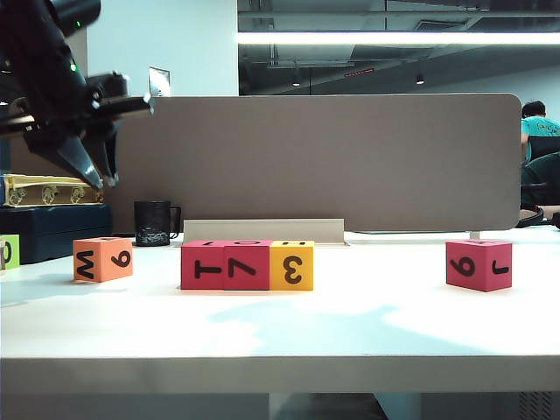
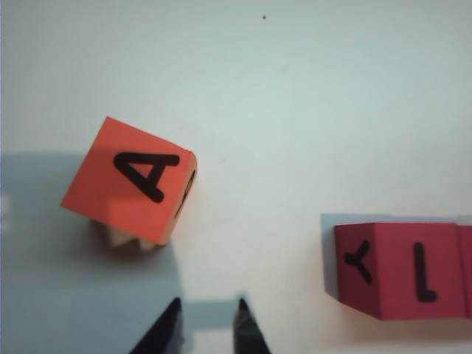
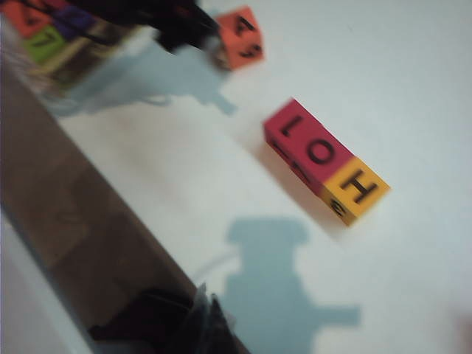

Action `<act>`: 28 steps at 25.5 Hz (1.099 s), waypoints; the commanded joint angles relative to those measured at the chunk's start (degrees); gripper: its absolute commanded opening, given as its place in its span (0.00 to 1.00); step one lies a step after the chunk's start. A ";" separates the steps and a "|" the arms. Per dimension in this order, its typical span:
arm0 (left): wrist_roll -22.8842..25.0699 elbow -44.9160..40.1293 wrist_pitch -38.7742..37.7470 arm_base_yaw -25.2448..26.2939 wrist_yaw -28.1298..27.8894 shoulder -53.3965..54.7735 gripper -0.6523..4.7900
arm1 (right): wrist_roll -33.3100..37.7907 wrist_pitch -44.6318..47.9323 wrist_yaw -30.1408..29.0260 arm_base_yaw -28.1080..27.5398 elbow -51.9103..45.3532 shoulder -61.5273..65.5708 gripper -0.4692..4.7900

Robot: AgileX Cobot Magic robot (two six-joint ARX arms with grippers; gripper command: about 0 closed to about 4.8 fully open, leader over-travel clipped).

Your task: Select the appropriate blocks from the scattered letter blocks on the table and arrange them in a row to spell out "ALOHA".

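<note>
Tabletop (image 1: 367, 324): I see plain white, carrying more than five blocks.
Row (image 1: 247, 265): two crimson-pink blocks and a yellow one touch side to side; their tops read L, O, H in the right wrist view.
Orange block (image 2: 129, 181): loose, near the row's L end but apart from it, A on top, skewed to the row.
Far block (image 1: 479, 264): crimson-pink, well apart on the right.
Left gripper (image 2: 209, 324): raised above the orange block; jaws slightly spread, holding nothing.
Right gripper (image 3: 203, 321): blurred at the frame edge; jaws pressed together, empty.
Risk: I judge a descent on the skewed cube could catch a corner and twist it, or shove the row.
</note>
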 commanded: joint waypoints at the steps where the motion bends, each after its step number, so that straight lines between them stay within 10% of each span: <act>1: -0.85 0.20 2.29 0.04 -1.68 1.73 0.27 | 0.26 2.56 0.15 2.69 0.24 -2.51 0.09; 8: -1.01 0.09 4.11 0.00 -0.87 4.04 0.11 | 0.68 2.47 4.04 5.31 0.24 -4.46 0.09; 23: 5.60 0.74 12.15 0.09 -4.87 7.72 0.12 | 1.73 -1.25 5.07 5.31 0.24 -4.28 0.09; 28: 9.97 0.90 9.60 0.15 -9.86 7.82 0.50 | 1.75 -1.66 5.05 5.33 0.24 -4.28 0.09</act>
